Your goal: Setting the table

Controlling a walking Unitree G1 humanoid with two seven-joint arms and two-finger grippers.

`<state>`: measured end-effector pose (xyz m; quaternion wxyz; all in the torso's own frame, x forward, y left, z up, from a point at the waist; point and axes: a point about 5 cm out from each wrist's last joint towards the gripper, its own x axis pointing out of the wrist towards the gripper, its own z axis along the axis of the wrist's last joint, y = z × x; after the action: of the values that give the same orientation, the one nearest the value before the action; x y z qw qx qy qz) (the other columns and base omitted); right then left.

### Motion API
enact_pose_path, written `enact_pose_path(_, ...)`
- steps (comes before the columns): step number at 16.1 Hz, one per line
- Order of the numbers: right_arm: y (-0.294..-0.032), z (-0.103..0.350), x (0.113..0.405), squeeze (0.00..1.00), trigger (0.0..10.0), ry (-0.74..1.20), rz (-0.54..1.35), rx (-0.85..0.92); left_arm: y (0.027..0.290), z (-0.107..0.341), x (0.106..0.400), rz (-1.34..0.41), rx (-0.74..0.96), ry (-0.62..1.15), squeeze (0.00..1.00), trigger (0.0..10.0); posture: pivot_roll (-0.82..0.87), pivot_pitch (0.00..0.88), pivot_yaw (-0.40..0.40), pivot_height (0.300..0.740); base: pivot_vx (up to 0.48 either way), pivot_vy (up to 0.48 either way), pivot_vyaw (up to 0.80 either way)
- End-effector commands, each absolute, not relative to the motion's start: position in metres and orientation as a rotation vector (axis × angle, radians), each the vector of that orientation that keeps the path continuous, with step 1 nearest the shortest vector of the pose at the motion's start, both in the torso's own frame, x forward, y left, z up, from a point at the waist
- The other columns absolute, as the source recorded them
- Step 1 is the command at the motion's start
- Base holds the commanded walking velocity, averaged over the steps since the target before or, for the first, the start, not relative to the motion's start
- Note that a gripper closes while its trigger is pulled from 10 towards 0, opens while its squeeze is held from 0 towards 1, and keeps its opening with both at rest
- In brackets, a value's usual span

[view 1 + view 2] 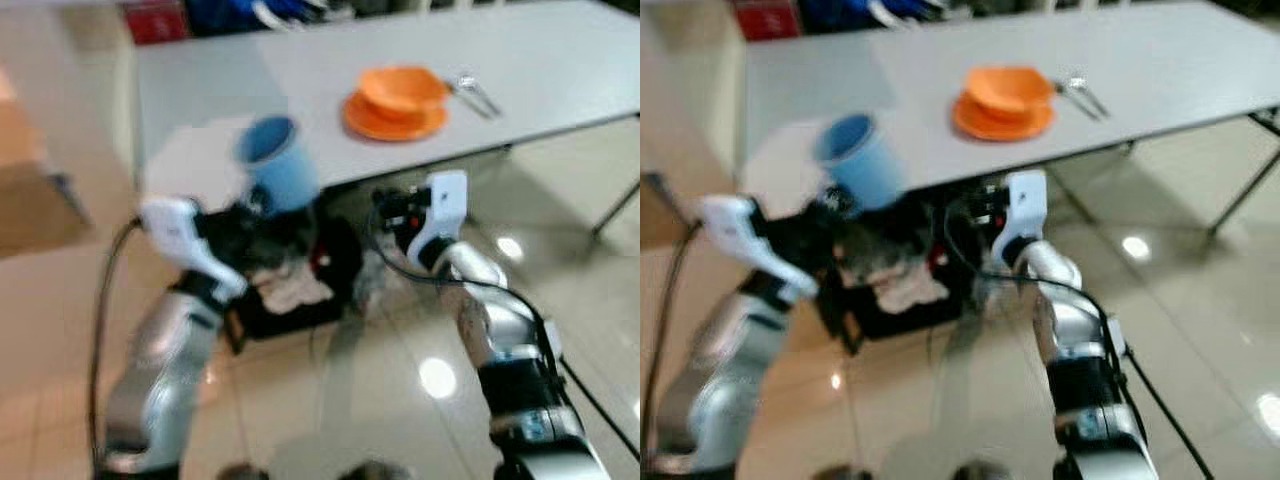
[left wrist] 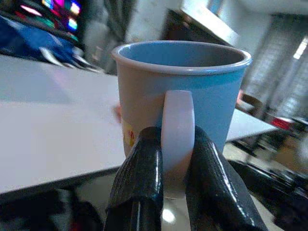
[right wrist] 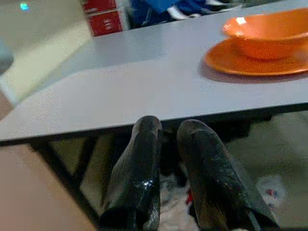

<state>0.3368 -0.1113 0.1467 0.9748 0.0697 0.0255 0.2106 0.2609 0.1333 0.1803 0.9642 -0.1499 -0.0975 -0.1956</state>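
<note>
Across the upper part of the head views, a long grey surface [image 1: 560, 70] stands on a shiny tiled floor [image 1: 380, 400], with a dark bin of crumpled cloths [image 1: 290, 290] on the floor under its near edge. On the surface an orange bowl [image 1: 403, 88] sits on an orange plate [image 1: 395, 122], with metal cutlery [image 1: 476, 95] lying just beside them on the robot's right. The blue mug [image 2: 180, 91] is held upright in the air at the near edge of the surface, well apart from the plate, to the robot's left. The left claw [image 2: 175, 187] is clamped on the mug's pale handle [image 2: 177, 130]. The right claw [image 3: 171, 178] hovers just in front of the surface's near edge, fingers close together with a narrow gap, gripping nothing.
</note>
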Motion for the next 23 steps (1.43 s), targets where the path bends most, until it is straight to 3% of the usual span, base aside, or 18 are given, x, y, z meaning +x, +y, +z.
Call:
enact_pose_path(1,-0.100,0.158,0.337,0.00,10.0,-0.001,0.455,0.130,0.136,0.188,0.264,-0.379,-0.269,-0.222,0.00,10.0,-0.09,0.101,-0.012,0.740,0.480,0.000,-0.80)
enact_pose_path(12,-0.099,0.156,0.337,0.00,10.0,0.009,0.449,0.135,0.123,0.203,0.290,-0.418,-0.117,-0.261,0.00,10.0,-0.10,0.101,-0.007,0.740,0.480,0.000,0.00)
enact_pose_path(17,-0.101,0.155,0.334,0.00,10.0,0.010,0.456,0.133,0.136,0.211,0.304,-0.271,-0.085,-0.295,0.00,10.0,-0.11,0.109,-0.005,0.740,0.480,0.000,0.00)
enact_pose_path(23,-0.098,0.157,0.321,0.00,10.0,0.007,0.535,0.148,0.136,0.190,0.323,-0.235,-0.005,-0.183,0.00,10.0,-0.12,0.130,-0.006,0.740,0.059,0.000,0.00)
